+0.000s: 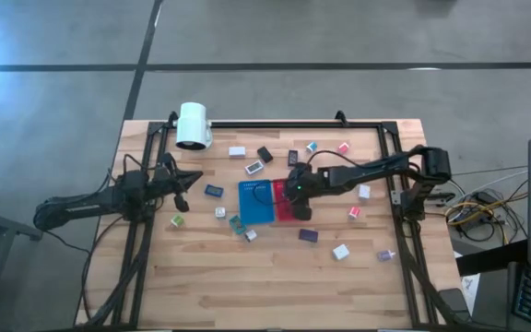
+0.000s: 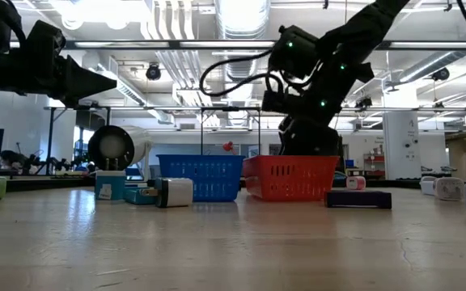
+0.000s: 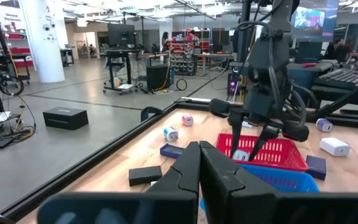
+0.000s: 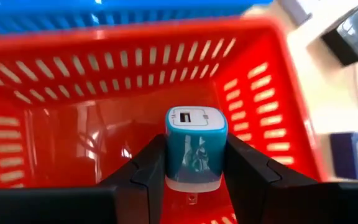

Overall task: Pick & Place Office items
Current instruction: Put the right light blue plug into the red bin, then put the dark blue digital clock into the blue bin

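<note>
High view is set overhead, looking straight down on the wooden slatted table (image 1: pixel 275 277). Low view is placed at tabletop level. The red slotted plastic basket (image 4: pixel 260 81) is shared by all views, closest from the right wrist.

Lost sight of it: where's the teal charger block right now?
The teal charger block is clamped in the right claw, held over the red basket beside the blue basket at table centre.
</note>
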